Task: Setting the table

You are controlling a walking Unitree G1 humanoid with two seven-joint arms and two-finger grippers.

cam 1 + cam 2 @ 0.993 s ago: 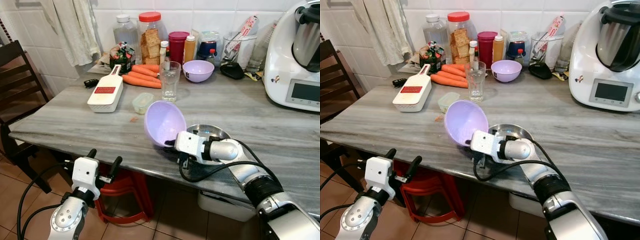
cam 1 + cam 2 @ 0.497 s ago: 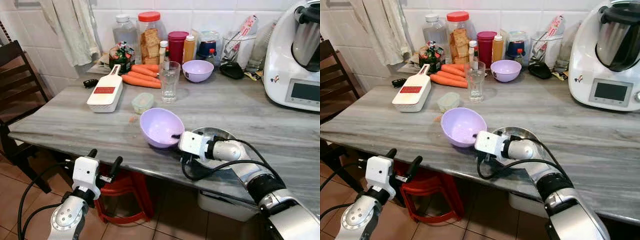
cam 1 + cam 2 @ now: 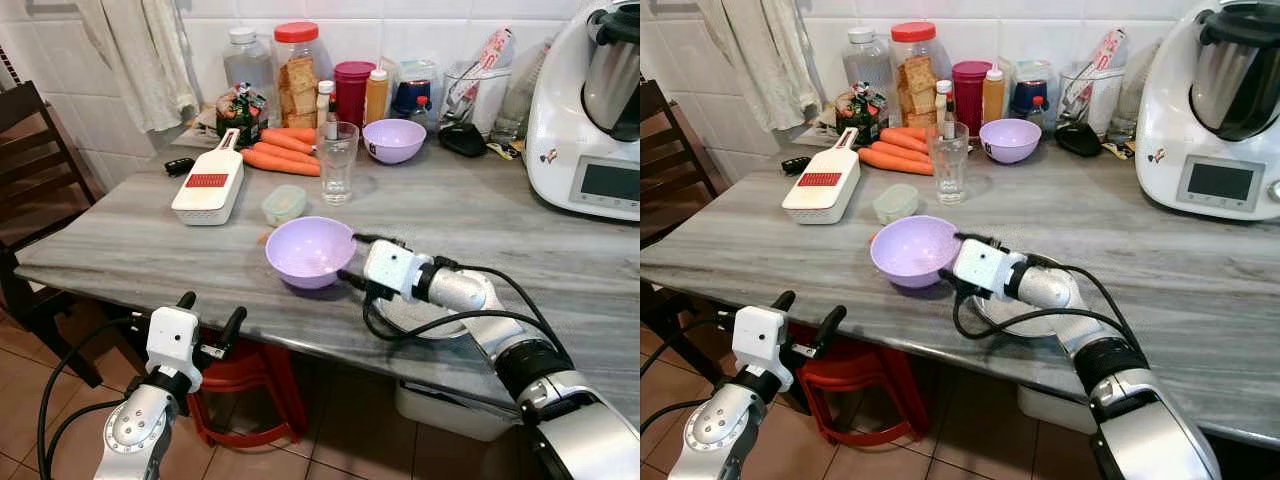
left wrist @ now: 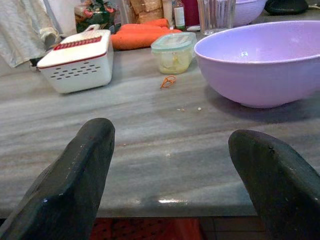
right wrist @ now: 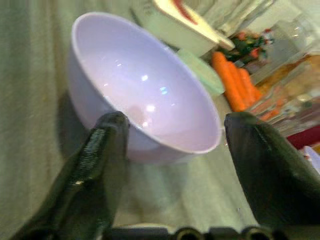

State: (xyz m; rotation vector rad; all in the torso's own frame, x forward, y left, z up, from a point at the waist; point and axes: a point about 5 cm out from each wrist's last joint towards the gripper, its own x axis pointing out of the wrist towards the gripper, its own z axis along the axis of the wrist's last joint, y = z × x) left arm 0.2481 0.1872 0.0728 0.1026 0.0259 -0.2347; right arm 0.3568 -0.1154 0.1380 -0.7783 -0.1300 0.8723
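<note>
A second ago I was holding the lilac bowl tipped up on its side over the bench. Now it sits flat and right way up on the bench, near the front edge, just left of my right gripper. My right jaws are now apart, with the bowl's rim just in front of them, so I have let go. I think this means one bowl is set in its place, and I can pull my arm back and fetch the next thing.

My left gripper is just in front of the front edge of the bench, a little above its top, with its jaws apart and nothing between them.

The bowl is round, smooth and shiny, and it looks like plastic. Little spots of light shine inside it. The bench top is flat grey stone with long pale stripes. Under my right arm lies a shiny metal dish, round and shallow.

Farther back stands a tall clear glass with ridged sides. Near it is a small tub with a pale green lid. To the left lies a white grater box with a red label. Behind it are long orange carrots, smooth and pointed. A second lilac bowl sits far back, near the jars.
</note>
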